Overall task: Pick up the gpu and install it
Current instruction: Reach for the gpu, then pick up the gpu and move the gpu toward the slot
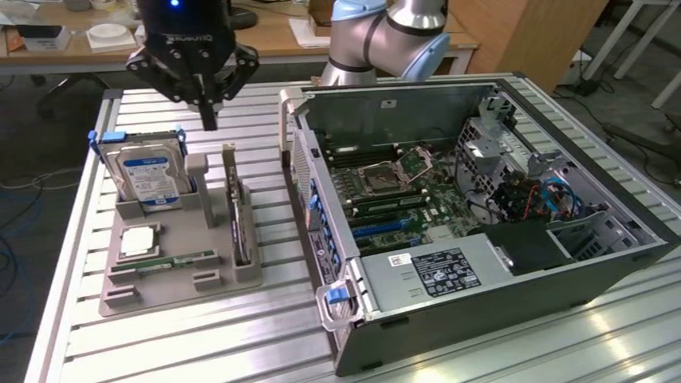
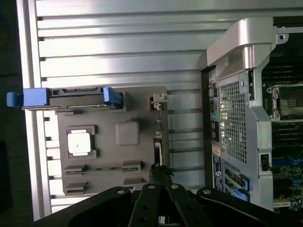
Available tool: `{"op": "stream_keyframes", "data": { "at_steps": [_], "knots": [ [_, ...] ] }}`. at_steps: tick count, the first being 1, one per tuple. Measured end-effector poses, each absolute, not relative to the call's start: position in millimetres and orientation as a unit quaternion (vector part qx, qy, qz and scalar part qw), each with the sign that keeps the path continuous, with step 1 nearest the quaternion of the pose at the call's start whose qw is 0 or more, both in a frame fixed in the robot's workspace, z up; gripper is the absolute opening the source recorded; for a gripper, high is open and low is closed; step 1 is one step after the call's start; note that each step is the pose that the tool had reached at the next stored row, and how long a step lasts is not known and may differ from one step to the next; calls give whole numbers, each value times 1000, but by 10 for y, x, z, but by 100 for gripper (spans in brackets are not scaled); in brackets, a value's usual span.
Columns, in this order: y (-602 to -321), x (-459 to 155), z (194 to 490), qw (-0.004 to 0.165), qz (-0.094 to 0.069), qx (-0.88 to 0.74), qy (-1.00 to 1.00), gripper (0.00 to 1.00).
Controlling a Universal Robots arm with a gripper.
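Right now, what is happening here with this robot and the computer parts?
A robot arm holds its pincer shut and empty above the grey holder. The gpu stands on its edge in that holder, not yet picked up, and in the wrist view it roughly lines up with the pincer. The open computer case lies beside the holder, on the exterior view's right.

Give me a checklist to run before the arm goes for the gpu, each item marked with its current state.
1. gpu upright on edge in the grey tray: ok.
2. claw holding nothing: ok.
3. claw open for a grasp: not ok, shut.
4. computer case side open, motherboard exposed: ok.
5. claw centred over the gpu's top edge: cannot tell.
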State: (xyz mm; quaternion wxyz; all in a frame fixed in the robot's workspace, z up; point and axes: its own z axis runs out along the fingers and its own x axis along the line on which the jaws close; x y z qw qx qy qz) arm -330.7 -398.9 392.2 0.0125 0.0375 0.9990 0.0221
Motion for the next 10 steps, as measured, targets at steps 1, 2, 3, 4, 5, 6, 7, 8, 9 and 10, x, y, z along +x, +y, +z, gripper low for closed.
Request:
{"op": "stream_keyframes", "data": {
  "at_steps": [1,2,3,4,5,6,7,8,9,10],
  "knots": [
    [-3988,-3342,3922,12,22,37,999,10],
    [-3988,-3369,3922,12,22,37,999,10],
    [-3989,-3375,3921,12,22,37,999,10],
    [-3989,-3375,3922,12,22,37,999,10],
    [-3989,-3375,3922,12,22,37,999,10],
    [-3989,-3375,3922,12,22,37,999,10],
    [-3989,-3375,3922,12,22,37,999,10],
    [-3989,-3375,3922,12,22,37,999,10],
    [-3989,-3375,3922,12,22,37,999,10],
    [-3989,-3375,3922,12,22,37,999,10]
  ]
}}
